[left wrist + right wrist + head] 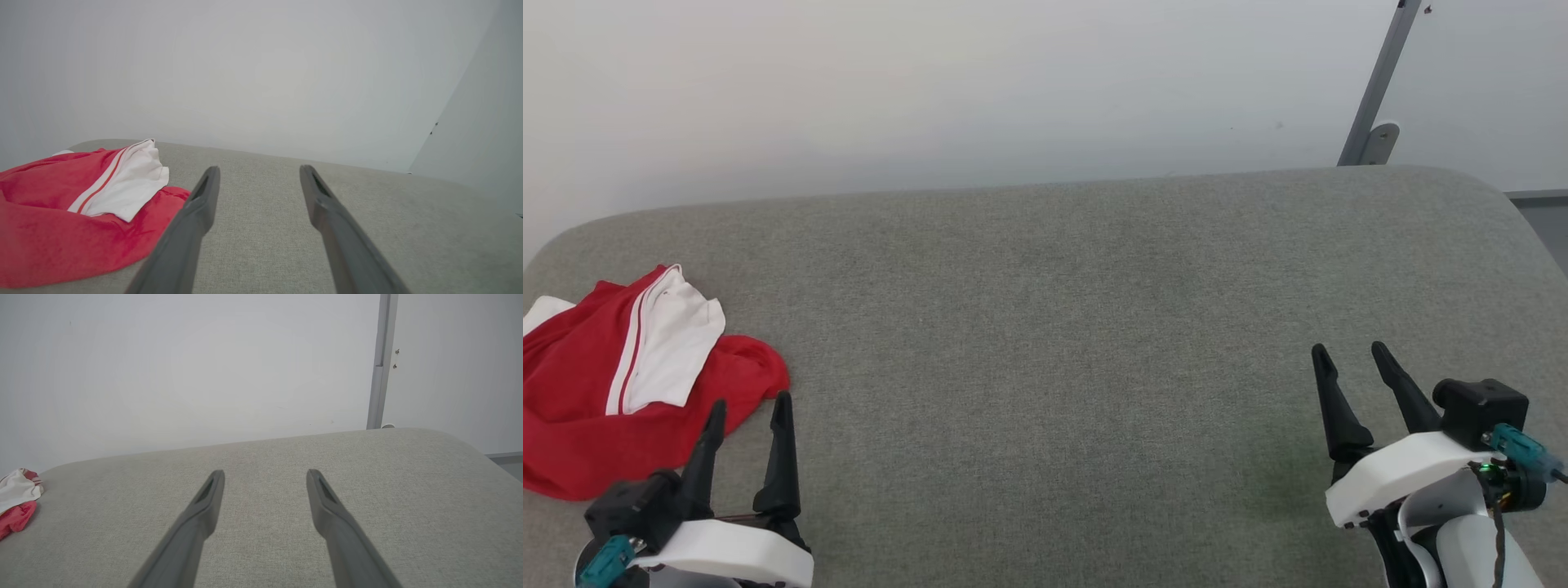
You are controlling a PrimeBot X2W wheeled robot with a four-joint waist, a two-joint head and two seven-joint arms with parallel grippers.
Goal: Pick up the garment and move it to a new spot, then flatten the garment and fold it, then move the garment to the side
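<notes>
your left tool (752,400) hangs released, the crumpled garment (580,425) lying just to its left on the grey surface (1054,327); your right tool (1347,347), also released, sits well apart.

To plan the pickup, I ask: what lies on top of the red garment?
A white sleeve end with a red stripe lies folded over the red body of the garment. Whatever is beneath that fold is covered.
</notes>
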